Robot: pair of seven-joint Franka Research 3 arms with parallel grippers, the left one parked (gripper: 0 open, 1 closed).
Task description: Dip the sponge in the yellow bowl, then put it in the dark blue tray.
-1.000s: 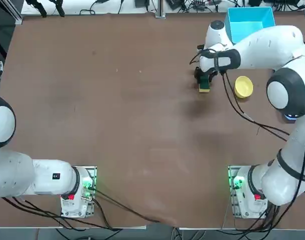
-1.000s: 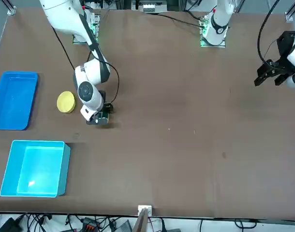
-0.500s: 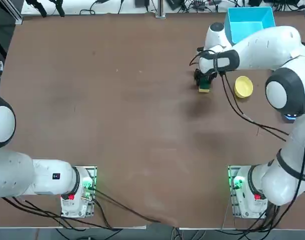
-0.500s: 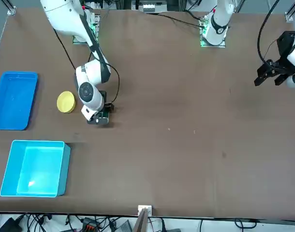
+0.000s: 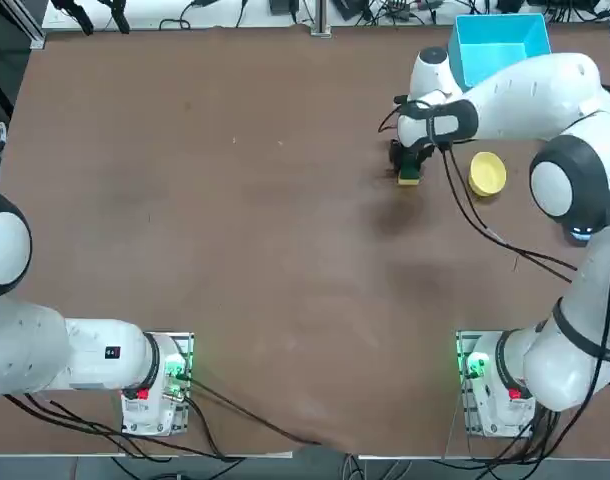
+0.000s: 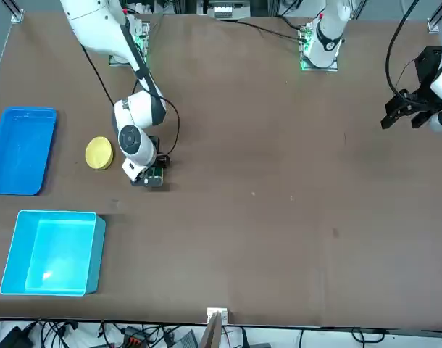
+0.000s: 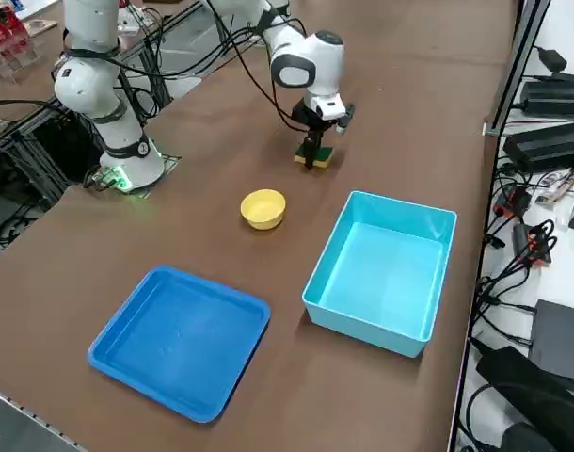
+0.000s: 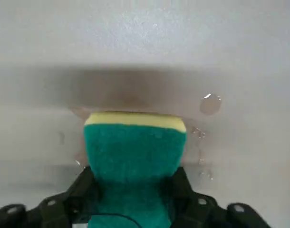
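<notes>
Brown counter (image 5: 235, 230) throughout. Green-topped yellow rectangular sponge (image 8: 134, 147) flat on it just beside small round yellow bowl (image 5: 487, 173), pinched between right gripper (image 8: 134, 190) jaws, likely for lifting. Shallow dark blue tray (image 7: 179, 339) beyond the bowl, awaiting delivery.

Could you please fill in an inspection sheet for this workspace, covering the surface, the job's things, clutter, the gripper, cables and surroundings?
Surface: brown table, a few droplets beside the sponge in the wrist view.
Job's things: sponge on the table, green side up; yellow bowl beside it, apart; dark blue tray near the table edge.
Clutter: light cyan box, nothing in it that shows.
Grippers: right gripper down over the sponge, fingers pressing its two sides.
Cables: black cable hanging from the right arm; more at the arm bases.
Surroundings: power supplies and wiring beyond the table edge.
</notes>
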